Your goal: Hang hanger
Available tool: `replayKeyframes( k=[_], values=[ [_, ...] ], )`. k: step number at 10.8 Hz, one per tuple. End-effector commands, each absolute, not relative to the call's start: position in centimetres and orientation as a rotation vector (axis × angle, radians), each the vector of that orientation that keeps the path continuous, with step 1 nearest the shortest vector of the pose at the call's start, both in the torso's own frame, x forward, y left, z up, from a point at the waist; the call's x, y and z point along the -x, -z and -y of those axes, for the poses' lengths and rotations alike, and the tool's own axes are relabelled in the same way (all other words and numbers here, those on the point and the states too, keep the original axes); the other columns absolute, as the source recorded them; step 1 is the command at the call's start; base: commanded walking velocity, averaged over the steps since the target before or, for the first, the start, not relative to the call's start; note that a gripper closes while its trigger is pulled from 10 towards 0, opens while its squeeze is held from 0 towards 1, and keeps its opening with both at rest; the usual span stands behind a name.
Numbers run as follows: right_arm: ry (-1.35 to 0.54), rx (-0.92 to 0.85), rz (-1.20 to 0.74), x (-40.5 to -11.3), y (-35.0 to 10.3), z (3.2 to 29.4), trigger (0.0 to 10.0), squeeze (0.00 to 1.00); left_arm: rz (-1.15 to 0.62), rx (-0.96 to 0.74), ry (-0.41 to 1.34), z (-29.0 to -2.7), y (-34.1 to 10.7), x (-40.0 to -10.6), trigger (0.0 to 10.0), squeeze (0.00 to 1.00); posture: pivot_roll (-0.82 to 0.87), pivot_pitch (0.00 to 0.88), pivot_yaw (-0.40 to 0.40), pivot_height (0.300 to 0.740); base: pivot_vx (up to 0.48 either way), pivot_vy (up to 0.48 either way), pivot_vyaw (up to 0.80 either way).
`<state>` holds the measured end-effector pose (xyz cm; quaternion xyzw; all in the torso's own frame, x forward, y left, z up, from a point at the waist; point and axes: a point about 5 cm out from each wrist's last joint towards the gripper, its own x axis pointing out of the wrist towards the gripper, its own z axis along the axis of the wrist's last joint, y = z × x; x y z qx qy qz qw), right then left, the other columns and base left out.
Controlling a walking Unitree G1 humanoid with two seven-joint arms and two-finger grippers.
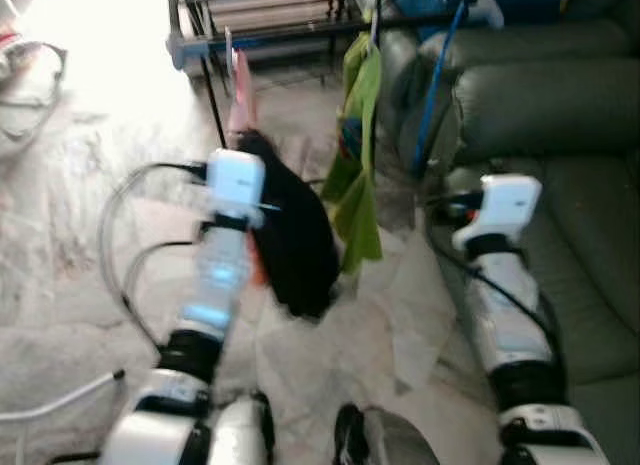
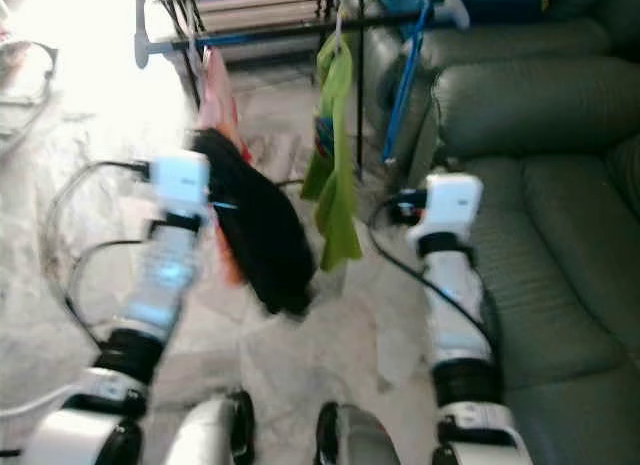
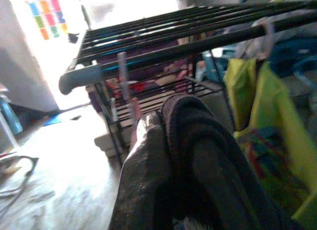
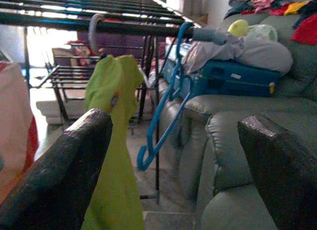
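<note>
Left end effector (image 3: 163,156) grips black garment (image 1: 295,235); hanger apparently hidden.

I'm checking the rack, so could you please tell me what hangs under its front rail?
Under the rail hang a green garment, a blue hanger and a pink item, partly covered by the black cloth at the left gripper.

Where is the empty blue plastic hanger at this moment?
The empty blue plastic hanger hangs from the black metal drying rack's front bar, between the yellow-green garment and the dark green leather sofa, ahead of the right gripper.
</note>
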<state>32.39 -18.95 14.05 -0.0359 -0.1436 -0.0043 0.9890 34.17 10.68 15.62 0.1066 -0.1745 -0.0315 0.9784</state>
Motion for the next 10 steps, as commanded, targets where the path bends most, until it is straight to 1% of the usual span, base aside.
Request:
replayKeyframes(
  k=[1, 8, 10],
  values=[
    [-0.001, 0.067, 0.288, -32.31, -14.01, 18.69, 10.0, 0.00, 0.392, -0.220, 0.046, -11.19, -16.48, -34.27, 10.0, 0.00, -0.10, 0.184, -0.012, 0.740, 0.356, 0.000, 0.00],
    [0.003, 0.077, 0.287, -32.41, -14.08, 18.99, 10.0, 0.00, 0.381, -0.217, 0.044, -11.14, -16.31, -34.29, 10.0, 0.00, -0.10, 0.172, -0.017, 0.740, 0.389, 0.275, 0.00],
    [0.001, 0.081, 0.284, -32.58, -14.14, 19.02, 10.0, 0.00, 0.379, -0.225, 0.036, -11.16, -16.31, -34.33, 10.0, 0.00, -0.10, 0.170, -0.018, 0.740, 0.000, 0.000, 0.00]
  ],
)
